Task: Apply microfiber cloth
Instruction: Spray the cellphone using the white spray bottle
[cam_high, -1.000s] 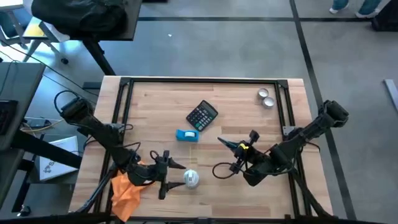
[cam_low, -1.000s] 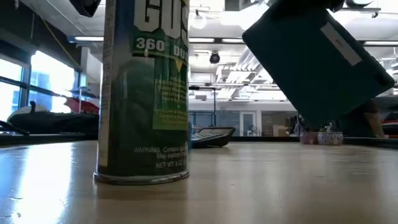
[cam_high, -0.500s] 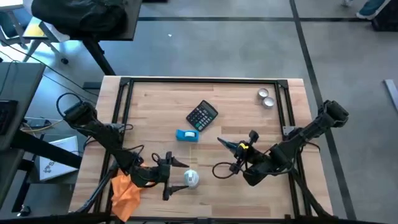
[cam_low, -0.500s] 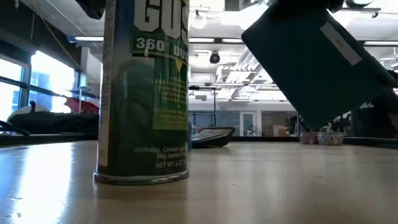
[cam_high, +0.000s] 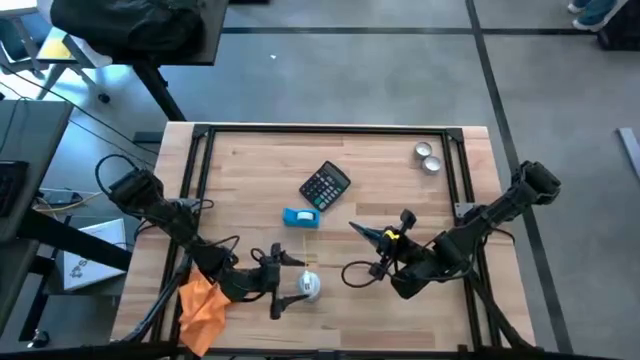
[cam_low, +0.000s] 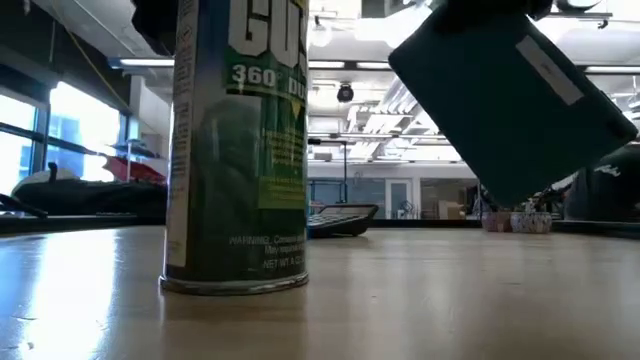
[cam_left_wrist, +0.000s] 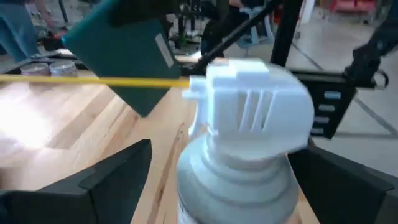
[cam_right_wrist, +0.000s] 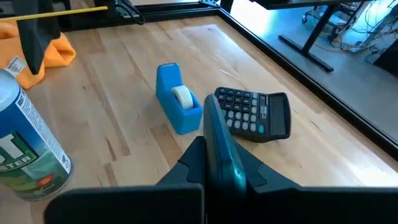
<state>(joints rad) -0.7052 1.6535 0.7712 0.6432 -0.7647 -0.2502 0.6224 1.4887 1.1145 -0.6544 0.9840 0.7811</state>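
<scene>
The orange microfiber cloth (cam_high: 200, 308) lies crumpled at the table's near left edge, also visible in the right wrist view (cam_right_wrist: 53, 50). No gripper touches it, and my left arm passes above it. My left gripper (cam_high: 283, 287) is open, one finger on each side of a green spray can (cam_low: 238, 150) with a white cap (cam_left_wrist: 252, 109). The can stands upright on its base. My right gripper (cam_high: 385, 245) is shut on a dark teal flat slab (cam_low: 510, 100) at the table's middle right. My left gripper has its fingers (cam_left_wrist: 118, 180) level on both sides of the can's upper part; I cannot tell whether they touch it. My right gripper pinches the teal slab near one end (cam_right_wrist: 219, 158) between its two fingers. The slab shows edge-on along the fingers. It is tilted and lifted clear of the table.
A black calculator (cam_high: 325, 185) and a blue tape dispenser (cam_high: 300, 217) lie at the table's middle. Two small round tins (cam_high: 428, 157) sit at the far right. Black frame rails (cam_high: 330, 129) run along the table's edges.
My left gripper has moved toward the table's right edge, up to the can, so that its open fingers now flank it. The can has shifted a little. My right gripper has kept still with the slab.
</scene>
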